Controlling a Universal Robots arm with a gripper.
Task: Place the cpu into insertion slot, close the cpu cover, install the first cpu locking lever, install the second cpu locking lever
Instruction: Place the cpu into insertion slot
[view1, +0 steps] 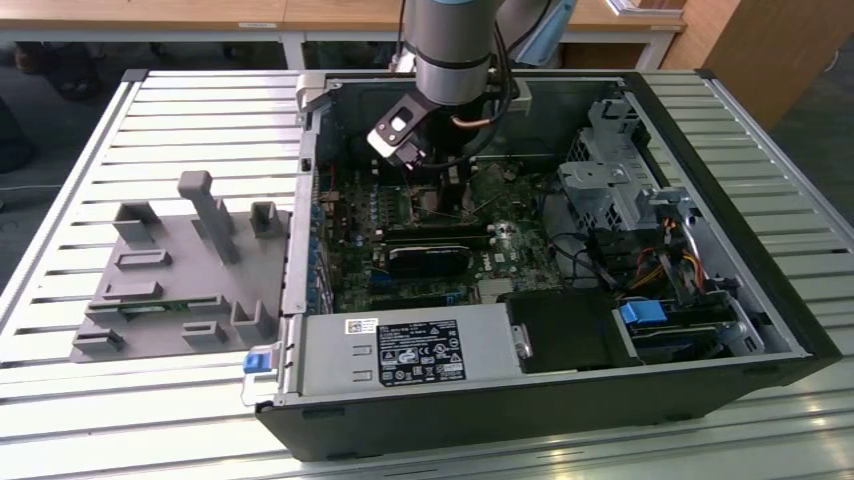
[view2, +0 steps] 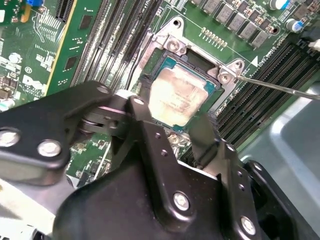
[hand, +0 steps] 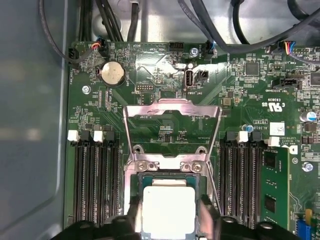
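Note:
The cpu (hand: 168, 209), a square chip with a silver-grey top, lies flat in the insertion slot (hand: 165, 170) on the green motherboard; the second wrist view shows the cpu (view2: 177, 92) in the slot's silvery rim (view2: 175, 47). My gripper (hand: 170, 222) reaches down into the open computer case (view1: 747, 330), and its black fingers (view2: 145, 125) are open over the chip. The cpu cover (hand: 172, 104), a thin metal frame with a large cut-out, is swung back off the slot. A thin locking lever rod (view2: 280, 89) sticks out beside the slot.
Long black memory slots (hand: 97, 175) flank the socket on both sides. A coin battery (hand: 113, 73) and black cables (hand: 220, 30) lie farther up the board. A grey parts fixture (view1: 174, 270) rests on the slatted table at the exterior view's left, and a drive cage (view1: 614, 190) stands inside the case.

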